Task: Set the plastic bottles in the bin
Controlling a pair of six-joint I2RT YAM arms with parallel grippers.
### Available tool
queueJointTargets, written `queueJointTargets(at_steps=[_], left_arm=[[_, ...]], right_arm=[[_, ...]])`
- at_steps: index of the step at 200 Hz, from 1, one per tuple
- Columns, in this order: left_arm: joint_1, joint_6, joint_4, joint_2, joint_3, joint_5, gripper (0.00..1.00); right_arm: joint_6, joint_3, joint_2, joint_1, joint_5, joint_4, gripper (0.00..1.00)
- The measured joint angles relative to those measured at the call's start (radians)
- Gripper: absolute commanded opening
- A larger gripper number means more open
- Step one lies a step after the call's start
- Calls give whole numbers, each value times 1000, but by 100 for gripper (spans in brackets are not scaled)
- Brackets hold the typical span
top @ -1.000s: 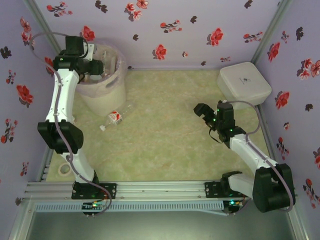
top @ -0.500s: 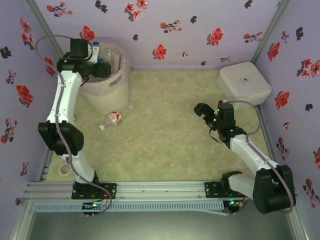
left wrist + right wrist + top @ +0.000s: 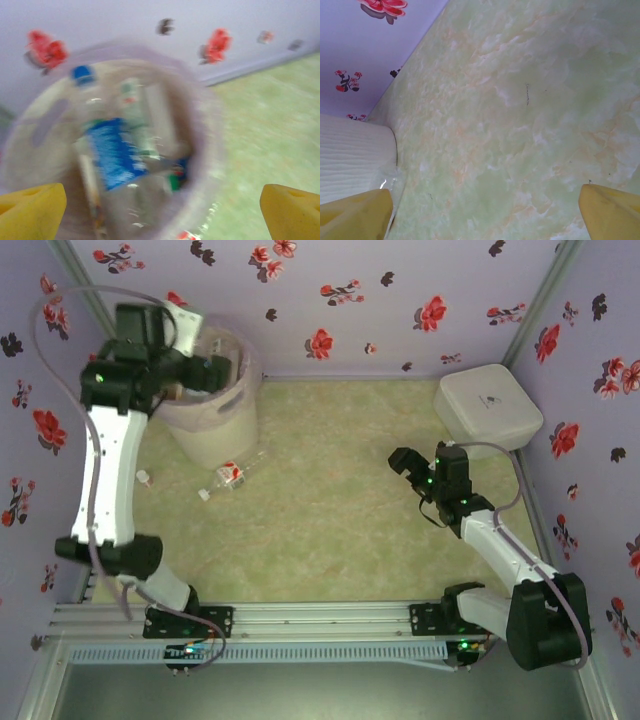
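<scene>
The left pincer (image 3: 161,212) hangs wide and empty over the bin (image 3: 215,420), where a blue-labelled bottle (image 3: 114,155) stands tall among the other bottles inside. Its blue cap reaches near the rim, so I judge it could topple out if the arm clips the liner or nudges the bin while pulling away. One red-labelled bottle (image 3: 230,477) lies on the table (image 3: 340,540) just beside the bin's base. A hasty reach could roll it off or knock the bin. The right pincer (image 3: 405,462) hovers wide and empty near the white lidded box (image 3: 488,405).

A second ago the left pincer was half open at the rim. Since then it has spread and the arm has swung up. The fallen bottle and the right arm have not moved.
</scene>
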Motion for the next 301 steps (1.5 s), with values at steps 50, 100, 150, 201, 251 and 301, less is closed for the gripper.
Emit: queueJointTargets(at_steps=[50, 100, 150, 201, 251, 301], left_arm=[[-400, -14, 135, -269, -509, -74, 100], [-515, -84, 306, -183, -922, -144, 100], [-391, -96, 422, -56, -1021, -348, 100], [-230, -126, 533, 24, -1105, -431, 100], [-187, -139, 569, 110, -1105, -430, 100], [-207, -202, 560, 121, -1098, -414, 100]], right_arm=[[-22, 10, -43, 0, 6, -40, 98], [-34, 10, -63, -4, 15, -48, 98], [-34, 10, -63, -5, 15, -46, 98], [-40, 8, -97, -5, 21, -58, 98], [-42, 8, -97, -5, 23, -61, 98], [-42, 8, -97, -5, 23, -60, 98]])
